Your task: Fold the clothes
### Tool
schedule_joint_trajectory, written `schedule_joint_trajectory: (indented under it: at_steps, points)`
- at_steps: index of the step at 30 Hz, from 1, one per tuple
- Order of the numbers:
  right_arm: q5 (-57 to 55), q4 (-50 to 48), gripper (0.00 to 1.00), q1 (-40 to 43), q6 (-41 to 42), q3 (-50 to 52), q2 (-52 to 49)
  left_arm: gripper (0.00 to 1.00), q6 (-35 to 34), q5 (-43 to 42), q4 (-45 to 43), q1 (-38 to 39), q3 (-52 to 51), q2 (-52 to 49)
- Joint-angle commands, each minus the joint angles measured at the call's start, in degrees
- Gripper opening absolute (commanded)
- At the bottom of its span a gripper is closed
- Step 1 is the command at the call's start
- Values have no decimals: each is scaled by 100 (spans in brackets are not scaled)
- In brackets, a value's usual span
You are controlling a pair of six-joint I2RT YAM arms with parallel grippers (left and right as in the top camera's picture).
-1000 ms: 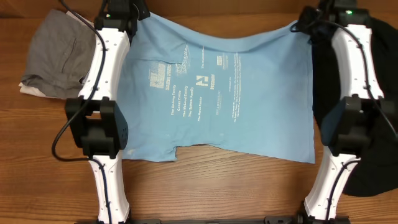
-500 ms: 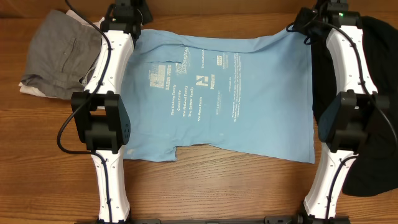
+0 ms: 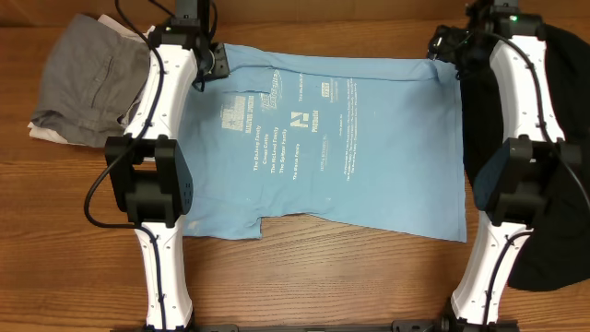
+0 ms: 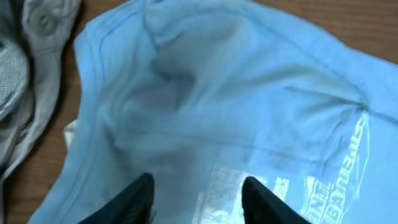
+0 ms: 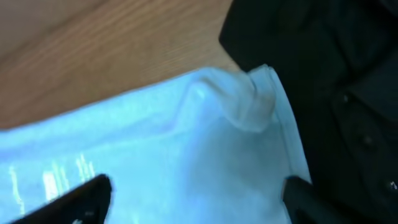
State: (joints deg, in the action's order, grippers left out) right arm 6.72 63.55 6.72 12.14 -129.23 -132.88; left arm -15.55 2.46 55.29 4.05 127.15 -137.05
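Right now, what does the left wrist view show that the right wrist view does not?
Only the left wrist view shows a grey garment with a button beside the light blue T-shirt. Only the right wrist view shows a black garment next to a bunched shirt corner. Both views show the T-shirt lying on the wooden table, with that arm's jaws open over it.

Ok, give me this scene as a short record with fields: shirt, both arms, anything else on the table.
shirt: light blue T-shirt, spread flat, white print up, far edge folded over
left arm: jaws open over the shirt's far left corner
right arm: jaws open over its far right corner
left of shirt: grey garment, bunched
right of shirt: black garment
surface: wooden table
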Motion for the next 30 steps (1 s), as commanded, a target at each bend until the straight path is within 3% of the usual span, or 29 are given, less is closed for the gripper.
schedule_joint_trajectory:
  at_steps: [1,10,17,23,30]
  points:
    - [354,682,100,74,0,-734,605,59,234,-61,632,-116,597,647]
    - [391,2430,100,63,-179,-1040,2275,70,398,-39,2352,-114,918,2299]
    - [387,3283,100,63,94,-1040,3244,69,262,-68,3289,-107,918,3027]
    - [599,3351,96,24,343,-968,4146,67,225,-85,4153,-103,916,3462]
    - [588,3351,94,-66,713,-249,5541,66,278,-490,4153,-103,579,4242]
